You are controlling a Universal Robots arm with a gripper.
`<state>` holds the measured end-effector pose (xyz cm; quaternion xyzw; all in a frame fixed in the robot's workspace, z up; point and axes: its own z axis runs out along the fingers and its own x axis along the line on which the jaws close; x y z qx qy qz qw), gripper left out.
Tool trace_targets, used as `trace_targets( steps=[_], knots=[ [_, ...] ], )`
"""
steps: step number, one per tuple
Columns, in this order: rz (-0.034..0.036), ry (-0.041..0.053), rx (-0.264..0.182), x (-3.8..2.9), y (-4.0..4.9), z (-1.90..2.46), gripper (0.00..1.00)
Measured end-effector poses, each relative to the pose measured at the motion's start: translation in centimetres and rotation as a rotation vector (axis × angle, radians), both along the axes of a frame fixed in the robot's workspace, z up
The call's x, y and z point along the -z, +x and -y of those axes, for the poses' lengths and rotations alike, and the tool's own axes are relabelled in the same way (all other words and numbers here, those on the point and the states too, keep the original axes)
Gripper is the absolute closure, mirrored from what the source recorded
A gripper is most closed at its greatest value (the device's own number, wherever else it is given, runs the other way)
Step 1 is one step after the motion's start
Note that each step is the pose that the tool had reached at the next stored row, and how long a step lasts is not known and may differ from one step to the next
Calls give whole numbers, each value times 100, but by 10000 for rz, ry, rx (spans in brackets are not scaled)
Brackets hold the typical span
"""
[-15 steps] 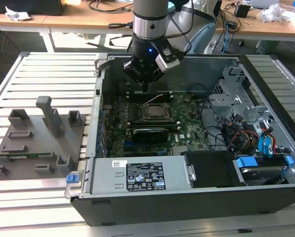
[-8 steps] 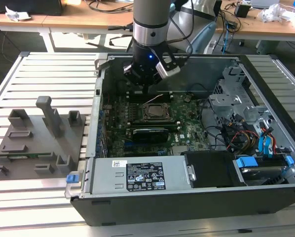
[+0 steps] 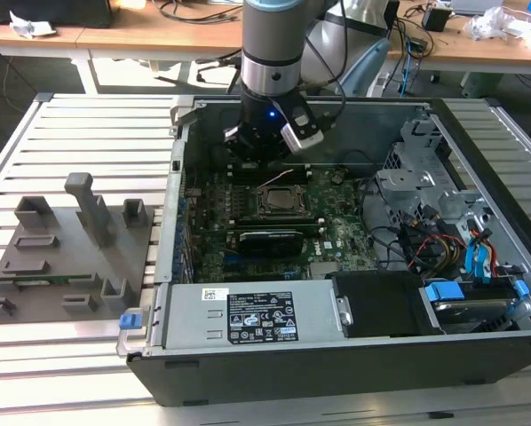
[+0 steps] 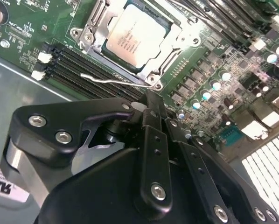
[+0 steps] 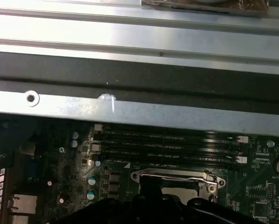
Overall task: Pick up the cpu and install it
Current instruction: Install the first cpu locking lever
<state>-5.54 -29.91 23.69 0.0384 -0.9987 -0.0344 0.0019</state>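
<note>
In the second wrist view the gripper has its fingers pressed together with nothing between them, the tips hanging just short of the socket's thin wire lever. Beyond them, in the upper middle of that frame, the cpu lies flat inside the socket frame, its pale metal top facing up and level with the frame's edges. By that, the pick and the placing look done; the socket's load plate does not appear folded over the chip, so clamping it seems to be what is left, though that is a judgement.

In the exterior view the gripper hangs in the upper centre, inside the open computer case and just above the socket on the motherboard. Close around the socket stand the memory slots and rows of small capacitors, and the case's metal wall runs close by. The grey fixture blocks sit well apart at the frame's left, on the slatted table.
</note>
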Motion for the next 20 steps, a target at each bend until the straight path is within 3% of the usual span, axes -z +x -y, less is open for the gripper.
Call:
trace_targets(
  steps=[13, 20],
  knots=[
    [-1, 2, -90, 94, 27, -52, 89],
    [-1, 3, -323, 137, 92, -111, 89]
  ],
)
